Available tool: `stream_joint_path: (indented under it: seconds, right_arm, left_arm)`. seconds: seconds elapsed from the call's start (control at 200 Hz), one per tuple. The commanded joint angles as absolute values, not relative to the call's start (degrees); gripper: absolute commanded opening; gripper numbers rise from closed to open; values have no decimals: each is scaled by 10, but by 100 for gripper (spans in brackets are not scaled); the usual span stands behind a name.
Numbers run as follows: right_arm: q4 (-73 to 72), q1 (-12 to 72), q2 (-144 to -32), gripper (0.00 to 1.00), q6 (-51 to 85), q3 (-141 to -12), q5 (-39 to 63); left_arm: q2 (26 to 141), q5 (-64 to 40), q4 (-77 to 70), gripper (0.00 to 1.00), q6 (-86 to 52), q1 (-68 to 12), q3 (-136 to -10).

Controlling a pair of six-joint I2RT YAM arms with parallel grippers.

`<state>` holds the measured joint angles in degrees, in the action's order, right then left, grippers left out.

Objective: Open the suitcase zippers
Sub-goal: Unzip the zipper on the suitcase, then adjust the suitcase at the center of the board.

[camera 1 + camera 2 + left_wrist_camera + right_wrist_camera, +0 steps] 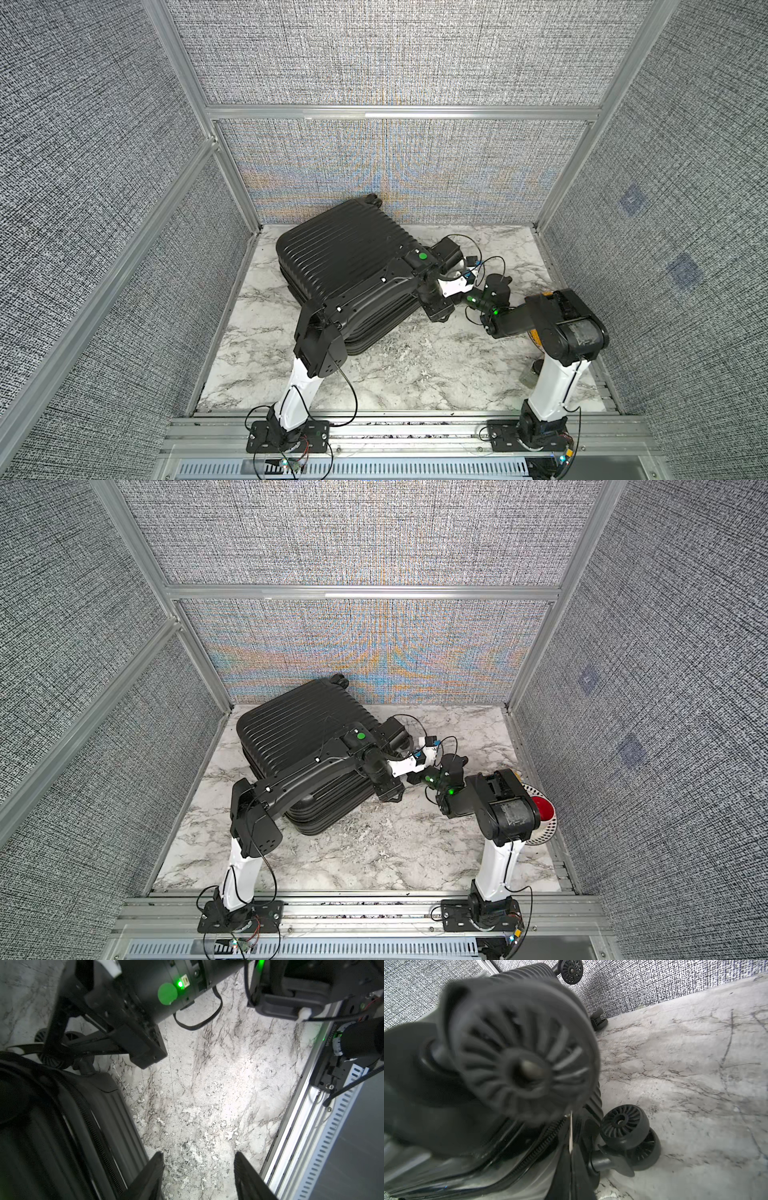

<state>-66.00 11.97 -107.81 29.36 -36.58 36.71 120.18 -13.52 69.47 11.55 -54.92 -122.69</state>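
The suitcase (345, 257) lies flat near the worktop's (415, 374) back left corner. Its wheel end faces the right edge, which leaves the seam reachable from open marble. Both arms meet at that end. The left gripper (199, 1176) hangs beside the case over bare marble, jaws partly apart and empty, likely in reserve. The right gripper (571, 1153) is pinched tight against the zippers (538, 1148) near a wheel (625, 1124), seemingly to draw a pull. I cannot tell whether one is caught.

Rail (295, 1122): carries one printed code (334, 1035), characters too blurred to read.
Other surfaces: no legible text.
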Motion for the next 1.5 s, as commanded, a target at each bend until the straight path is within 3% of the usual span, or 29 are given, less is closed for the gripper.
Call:
stream_joint_path:
  seconds: [0.0, 0.12, 0.245, 0.305, 0.39, 0.53, 0.65, 0.926, 1.081, 1.256, 1.491]
  right_arm:
    - [-640, 120, -1073, 0, 294, -358, 356]
    - [-624, 120, -1064, 0, 293, -358, 343]
    - [-573, 120, -1047, 0, 285, -368, 300]
    - [-540, 120, -1044, 13, 281, -381, 285]
    - [-501, 120, -1042, 32, 279, -396, 263]
    - [-408, 120, -1016, 45, 277, -409, 180]
    - [-361, 126, -963, 48, 278, -395, 124]
    - [-236, 246, -791, 54, 312, -344, -9]
    - [-178, 306, -733, 54, 331, -313, -41]
    - [-172, 347, -688, 54, 342, -287, -15]
    - [-190, 362, -697, 53, 334, -293, 12]
  left_arm:
    - [1182, -133, 698, 58, 100, -547, -1249]
    - [1144, -57, 679, 60, 69, -546, -1264]
    - [1051, 44, 606, 68, 30, -527, -1200]
    - [1001, 62, 556, 75, -3, -499, -1140]
    - [928, 80, 484, 92, -54, -443, -1045]
    - [841, 118, 431, 99, -117, -343, -944]
    - [820, 112, 435, 100, -170, -231, -920]
    - [937, -7, 429, 100, -199, -27, -1020]
    - [1062, -27, 481, 100, -177, 18, -1159]
    - [1196, -143, 528, 100, -145, 53, -1295]
    - [1252, -356, 468, 100, -182, 97, -1291]
